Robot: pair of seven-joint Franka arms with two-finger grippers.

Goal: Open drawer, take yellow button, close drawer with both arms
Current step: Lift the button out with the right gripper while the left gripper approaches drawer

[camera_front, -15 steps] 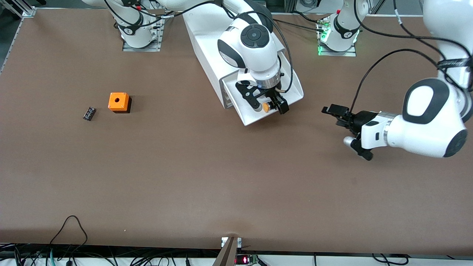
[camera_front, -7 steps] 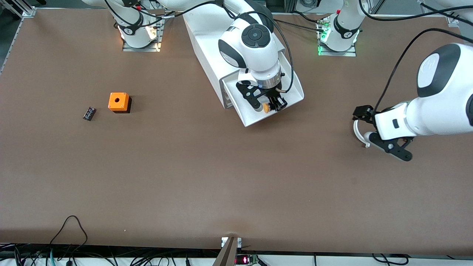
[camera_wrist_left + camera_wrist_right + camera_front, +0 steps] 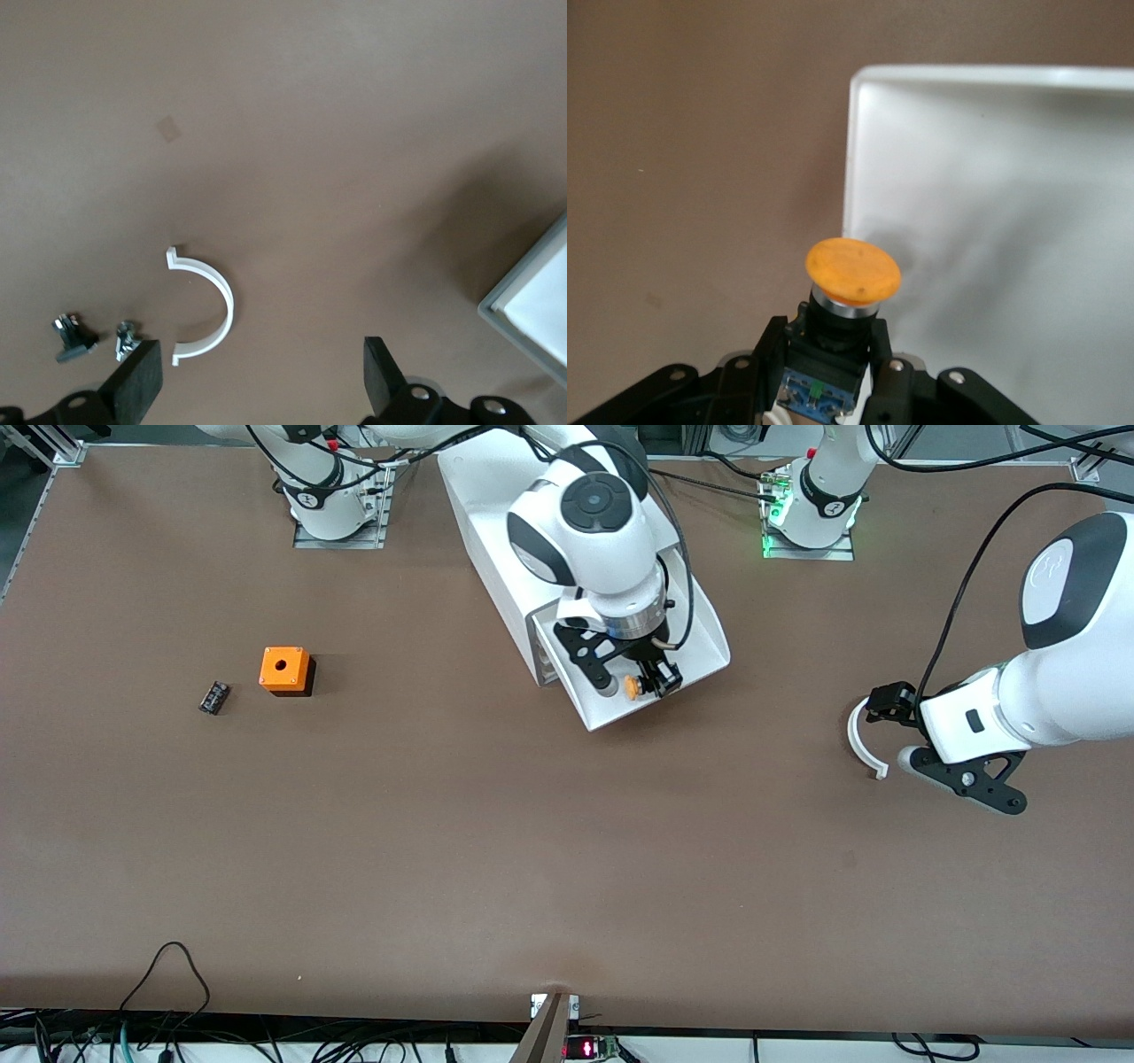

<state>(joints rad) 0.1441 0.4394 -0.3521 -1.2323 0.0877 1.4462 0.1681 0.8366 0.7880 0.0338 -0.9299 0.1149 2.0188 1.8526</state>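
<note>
Right wrist view alone shows the right gripper (image 3: 824, 372) clamping the button (image 3: 852, 271); left gripper (image 3: 257, 376) gapes.

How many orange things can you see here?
2: the button, held by the right gripper over the open drawer; an orange cube toward the right arm's end.
</note>
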